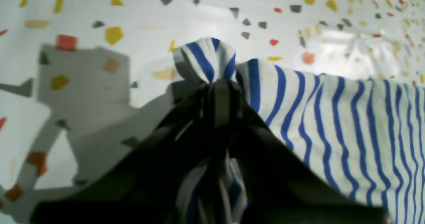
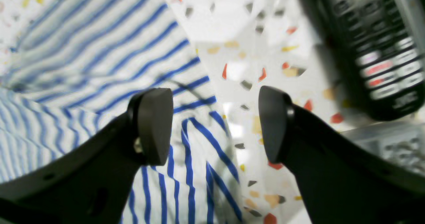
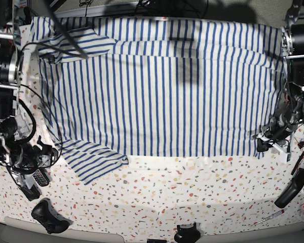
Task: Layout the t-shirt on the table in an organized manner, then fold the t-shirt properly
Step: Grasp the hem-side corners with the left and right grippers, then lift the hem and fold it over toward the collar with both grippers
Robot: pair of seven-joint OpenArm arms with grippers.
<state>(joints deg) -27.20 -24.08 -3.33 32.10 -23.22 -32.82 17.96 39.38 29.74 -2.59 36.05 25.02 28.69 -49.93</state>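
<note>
Base view | striped cloth t-shirt [image 3: 162,86] flat | left end effector [image 1: 219,84] pinching hem | right end effector [image 2: 215,124] spread

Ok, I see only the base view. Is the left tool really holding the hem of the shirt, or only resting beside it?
Observer: It is holding it. In the left wrist view the left tool is shut on a bunched bit of the t-shirt, and a striped tuft sticks out past its tips.
Operator: And the right tool, does it hold something?
Observer: No. The right wrist view shows it open and empty, with the shirt's edge and the bare table visible between its fingers.
</note>
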